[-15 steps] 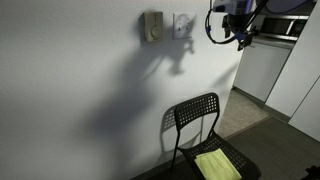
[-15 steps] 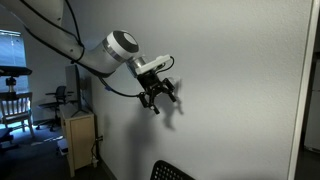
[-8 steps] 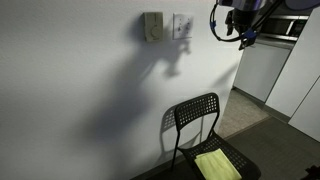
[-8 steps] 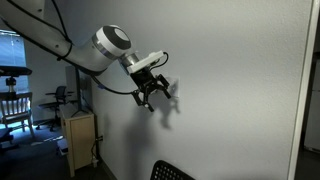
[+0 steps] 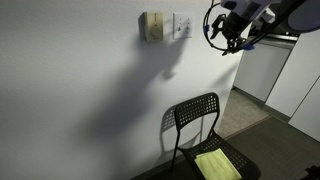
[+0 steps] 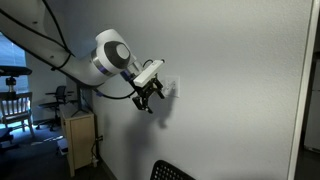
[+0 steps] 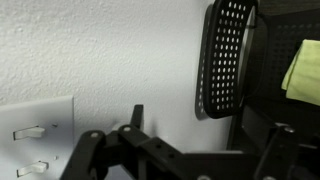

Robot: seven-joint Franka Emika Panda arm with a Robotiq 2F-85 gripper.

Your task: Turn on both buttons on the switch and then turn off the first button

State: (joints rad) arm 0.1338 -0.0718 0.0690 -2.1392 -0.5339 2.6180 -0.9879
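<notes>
The switch (image 5: 182,23) is a small white square plate high on the white wall, right of a cream box (image 5: 153,26). In an exterior view its edge (image 6: 172,88) shows just beyond my fingers. In the wrist view the plate (image 7: 40,135) sits at the lower left, with both buttons (image 7: 30,132) seen as two small levers on its face. I cannot tell their positions. My gripper (image 5: 228,36) hangs in the air to the right of the switch, close to the wall (image 6: 152,96), not touching the plate. Its fingers (image 7: 205,132) are spread and empty.
A black perforated chair (image 5: 200,125) stands against the wall below, with a yellow cloth (image 5: 217,164) on its seat; both show in the wrist view (image 7: 225,55). A white cabinet (image 5: 262,65) stands around the corner. A small wooden cabinet (image 6: 80,135) stands beside the arm.
The gripper has turned and moved closer to the wall and the switch. Its shadow on the wall has changed shape and shifted left.
</notes>
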